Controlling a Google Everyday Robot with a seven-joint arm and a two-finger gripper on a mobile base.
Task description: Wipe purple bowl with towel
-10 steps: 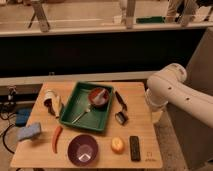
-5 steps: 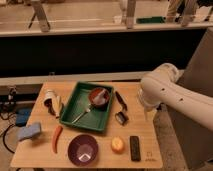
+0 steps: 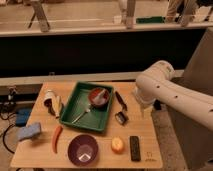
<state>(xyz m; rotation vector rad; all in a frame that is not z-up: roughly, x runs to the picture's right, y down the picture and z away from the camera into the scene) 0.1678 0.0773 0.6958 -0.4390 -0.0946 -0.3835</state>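
- Plainly the first step is not yet done: the towel [image 3: 30, 131] lies untouched on the bench [image 3: 45, 156], so fetching it comes before any wiping.
- The hand [image 3: 146, 107] appears to hang below the bend of the arm [image 3: 152, 82], over the far right edge of the bench, just right of the brush [image 3: 121, 107]. Whether it is open or closed I cannot tell; it seems to carry nothing.
- The towel is at the near left, left of the chili [image 3: 56, 138], well apart from the hand, with the tray [image 3: 68, 104] between them.
- The purple bowl [image 3: 83, 149] sits at the near edge, about mid-bench, between the chili and the orange [image 3: 117, 144]. It stands upright with its mouth facing up. Being round, it has no long axis to speak of.
- The towel is a folded oblong; its long axis runs roughly left to right, the right end tipped slightly to the far side.
- By my reading, the next move calls for a long reach across the bench to the left, passing over or in front of the tray, then a drop from above with the grip set across the towel's short side.
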